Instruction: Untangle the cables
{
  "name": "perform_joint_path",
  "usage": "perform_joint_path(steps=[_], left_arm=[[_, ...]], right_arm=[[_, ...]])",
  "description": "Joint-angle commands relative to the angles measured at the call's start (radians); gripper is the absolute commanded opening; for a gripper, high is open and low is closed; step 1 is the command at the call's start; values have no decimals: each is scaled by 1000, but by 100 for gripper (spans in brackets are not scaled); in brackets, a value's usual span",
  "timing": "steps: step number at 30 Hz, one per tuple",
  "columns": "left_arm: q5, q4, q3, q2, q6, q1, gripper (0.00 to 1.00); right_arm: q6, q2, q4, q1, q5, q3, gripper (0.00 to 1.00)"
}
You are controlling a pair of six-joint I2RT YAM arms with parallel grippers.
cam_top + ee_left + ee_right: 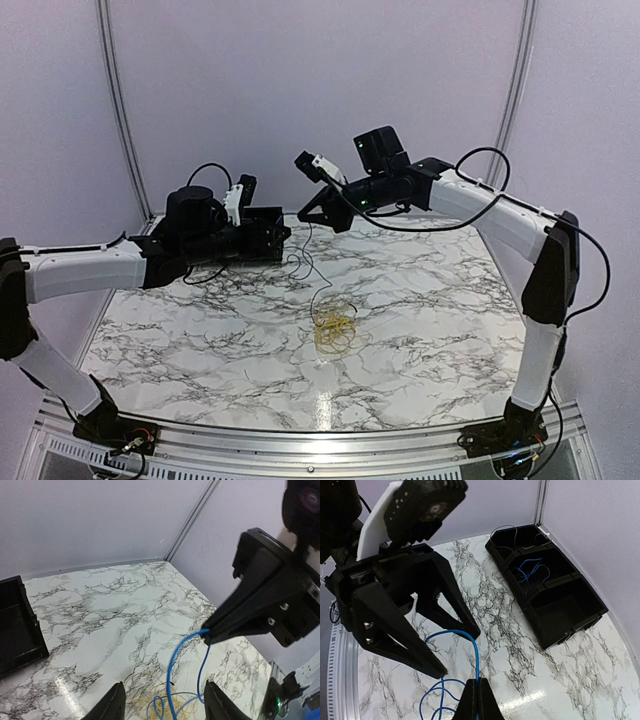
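We note the right gripper (476, 682) pinched shut on the blue cable (475, 652) held aloft, and the left gripper (165, 685) half-open astride it, gripping nothing; pulling could drag the still-snagged heap (335, 325) off mid-table.

Overhead; wrist close-ups sharing blue cable (476, 656)

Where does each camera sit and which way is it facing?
Top external: high behind the robot, looking down on the marble table; left arm and right arm show.
Left wrist: faces the right hand; own fingertips at bottom.
Right wrist: faces the left hand and black tray; own fingertips at bottom.
Shared: both wrist views show the blue cable the right hand pinches.
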Motion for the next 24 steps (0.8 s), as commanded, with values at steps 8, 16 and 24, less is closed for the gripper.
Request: perform_joint_path(steps=[8, 16, 24], left_arm=[[-85, 335, 99, 272, -193, -28, 31], [-57, 377, 150, 435, -250, -69, 16], [-38, 379, 67, 439, -259, -71, 16]], right_arm=[[74, -95, -83, 7, -109, 258, 0], [268, -96, 111, -22, -84, 562, 0], [325, -126, 280, -55, 30, 635, 0]])
